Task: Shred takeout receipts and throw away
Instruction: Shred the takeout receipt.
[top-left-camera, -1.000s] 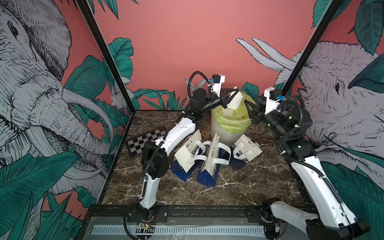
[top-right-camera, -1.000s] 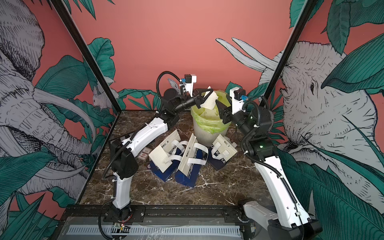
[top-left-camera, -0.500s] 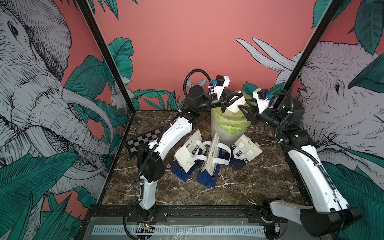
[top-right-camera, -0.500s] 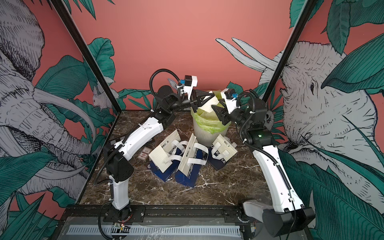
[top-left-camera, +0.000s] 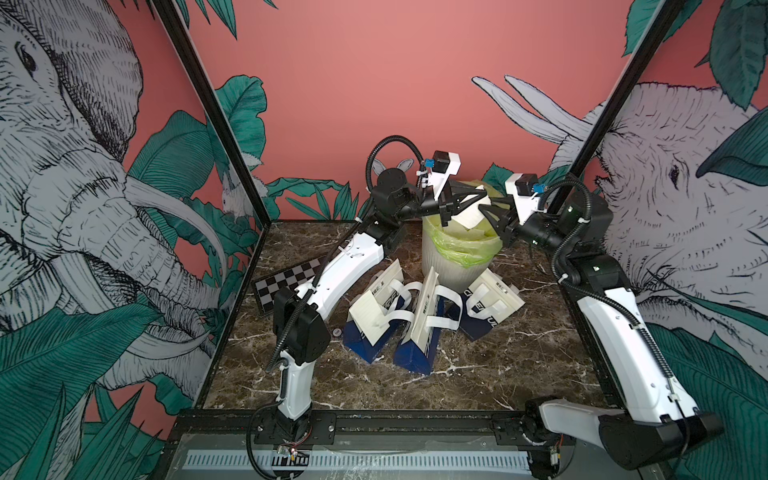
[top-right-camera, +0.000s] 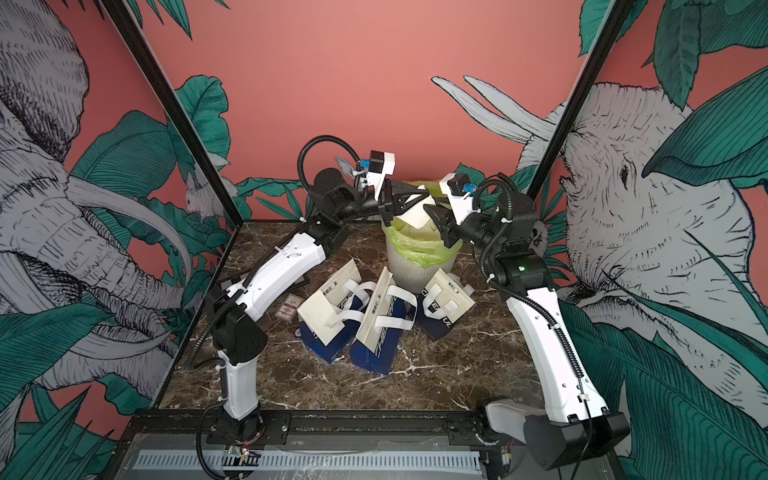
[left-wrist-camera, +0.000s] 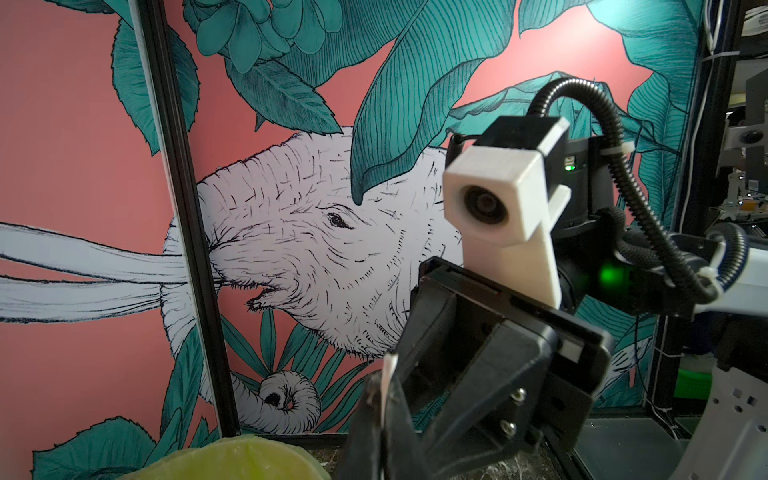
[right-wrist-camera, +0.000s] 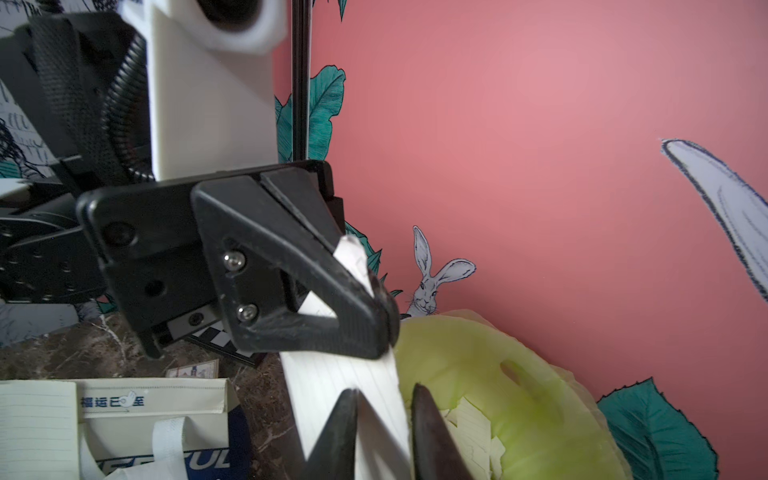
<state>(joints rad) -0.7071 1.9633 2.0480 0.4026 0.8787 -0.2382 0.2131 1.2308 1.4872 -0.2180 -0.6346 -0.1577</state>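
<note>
A white lined receipt (top-left-camera: 469, 214) (top-right-camera: 415, 217) hangs over the mouth of the bin (top-left-camera: 453, 272) (top-right-camera: 411, 272). My left gripper (top-left-camera: 473, 197) (top-right-camera: 424, 195) (right-wrist-camera: 384, 316) is shut on its upper edge; a sliver of that paper (left-wrist-camera: 388, 365) shows between its closed fingers (left-wrist-camera: 374, 415). My right gripper (top-left-camera: 490, 220) (top-right-camera: 436, 222) (right-wrist-camera: 385, 390) faces it from the other side. Its two fingertips straddle the lower part of the receipt (right-wrist-camera: 332, 386), with a narrow gap still between them. Torn paper pieces (right-wrist-camera: 469, 419) lie inside the green liner (right-wrist-camera: 498, 374).
Three white-and-navy tote bags (top-left-camera: 374, 316) (top-left-camera: 424, 328) (top-left-camera: 490, 303) lie tipped in front of the bin. A checkerboard (top-left-camera: 286, 282) leans by the left wall, and a small card (top-right-camera: 286, 309) lies on the marble. Patterned walls enclose three sides.
My right arm has swung in towards the bin and its jaws have narrowed around the receipt. My left gripper has lifted slightly over the bin, still holding the paper.
</note>
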